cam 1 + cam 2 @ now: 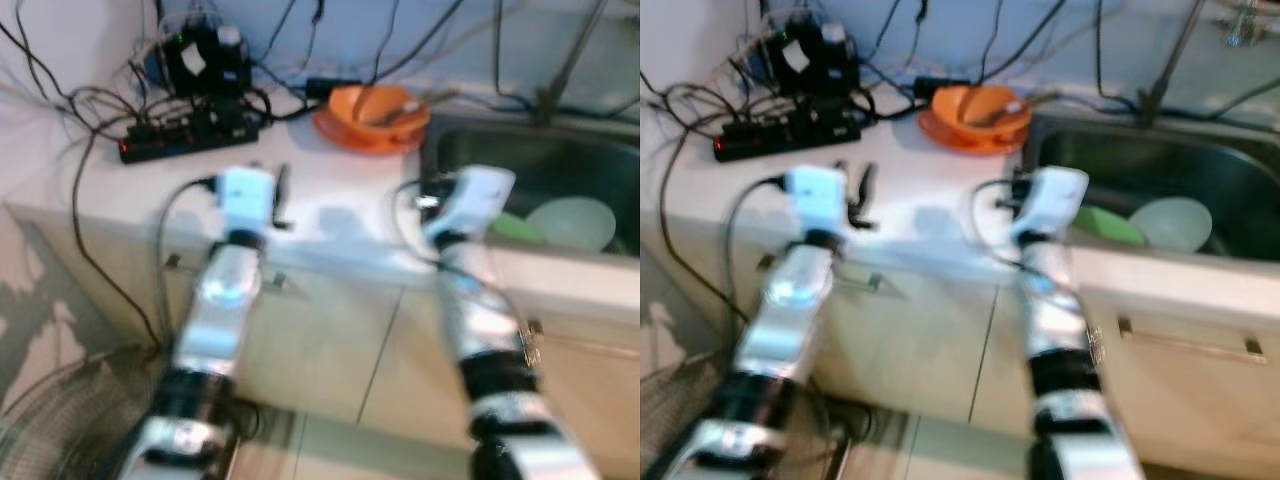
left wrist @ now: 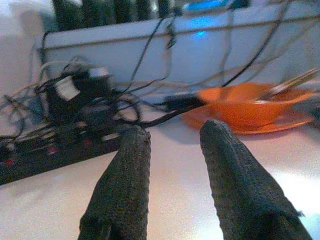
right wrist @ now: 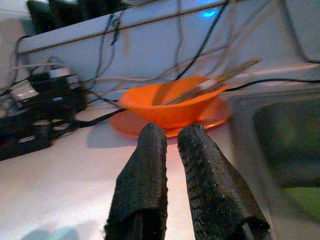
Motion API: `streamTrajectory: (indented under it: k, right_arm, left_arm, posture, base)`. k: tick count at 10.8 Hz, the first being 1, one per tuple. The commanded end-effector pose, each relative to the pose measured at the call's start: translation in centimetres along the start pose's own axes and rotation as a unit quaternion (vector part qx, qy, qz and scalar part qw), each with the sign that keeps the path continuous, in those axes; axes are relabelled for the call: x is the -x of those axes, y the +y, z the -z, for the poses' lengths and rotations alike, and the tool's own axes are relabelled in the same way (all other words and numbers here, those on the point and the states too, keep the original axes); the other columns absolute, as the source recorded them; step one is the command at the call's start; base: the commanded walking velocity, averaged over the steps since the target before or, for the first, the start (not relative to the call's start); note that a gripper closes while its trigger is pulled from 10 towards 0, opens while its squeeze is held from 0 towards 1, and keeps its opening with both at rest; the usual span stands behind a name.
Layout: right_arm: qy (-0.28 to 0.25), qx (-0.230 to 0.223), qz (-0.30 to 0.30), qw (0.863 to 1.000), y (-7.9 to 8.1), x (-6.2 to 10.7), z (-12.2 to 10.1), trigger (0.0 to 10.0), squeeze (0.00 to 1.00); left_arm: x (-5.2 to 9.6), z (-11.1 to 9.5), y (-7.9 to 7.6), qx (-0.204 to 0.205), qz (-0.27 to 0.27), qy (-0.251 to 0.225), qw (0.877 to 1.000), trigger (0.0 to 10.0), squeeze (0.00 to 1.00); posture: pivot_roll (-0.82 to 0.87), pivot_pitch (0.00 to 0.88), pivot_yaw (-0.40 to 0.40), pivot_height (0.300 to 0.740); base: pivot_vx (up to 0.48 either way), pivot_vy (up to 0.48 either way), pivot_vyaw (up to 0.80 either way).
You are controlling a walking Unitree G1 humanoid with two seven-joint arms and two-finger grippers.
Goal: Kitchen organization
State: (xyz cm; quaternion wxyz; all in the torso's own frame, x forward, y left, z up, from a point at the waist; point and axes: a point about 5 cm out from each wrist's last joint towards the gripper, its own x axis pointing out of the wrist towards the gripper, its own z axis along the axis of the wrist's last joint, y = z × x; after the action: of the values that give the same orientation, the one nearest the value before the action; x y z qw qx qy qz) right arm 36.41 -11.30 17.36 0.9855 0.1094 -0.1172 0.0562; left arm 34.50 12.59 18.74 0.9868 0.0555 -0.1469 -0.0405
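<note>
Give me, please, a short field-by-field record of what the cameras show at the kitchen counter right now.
counter: white worktop above cabinet doors
orange bowl: on an orange plate, utensils inside, beside the sink
sink: holds a pale bowl and something green
power strip: at the back left among tangled cables
left gripper: open, low over the counter
right gripper: fingers almost together, empty, pointing at the orange bowl

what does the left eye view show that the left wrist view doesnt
Left eye alone: the sink holding a pale bowl and something green, the cabinet fronts, a fan grille, and both silver arms. Left wrist alone: a close look at the left tool, fingers apart above the counter. Both: the orange bowl on its plate, the black power strip, tangled cables.
</note>
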Motion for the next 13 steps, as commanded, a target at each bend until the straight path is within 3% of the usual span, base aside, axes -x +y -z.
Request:
streamTrajectory:
  k: [1, 13]
  right_arm:
    - [-0.002, 0.004, 0.013, 1.000, -1.1, -0.1, -0.4, 10.0, 0.00]
    - [-0.022, 0.007, 0.003, 1.000, -0.5, -0.5, -1.5, 10.0, 0.00]
  left_arm:
    - [-0.3, -0.6, -1.1, 0.006, 0.016, -0.010, 1.000, 10.0, 0.00]
    - [-0.7, -2.7, -2.2, 0.005, 0.075, -0.032, 0.997, 10.0, 0.00]
  posture:
    - [0.19, 0.048, -0.003, 0.740]
    - [0.19, 0.029, -0.001, 0.740]
  base:
    - [0.349, 0.000, -0.68]
    - [0.352, 0.000, 0.00]
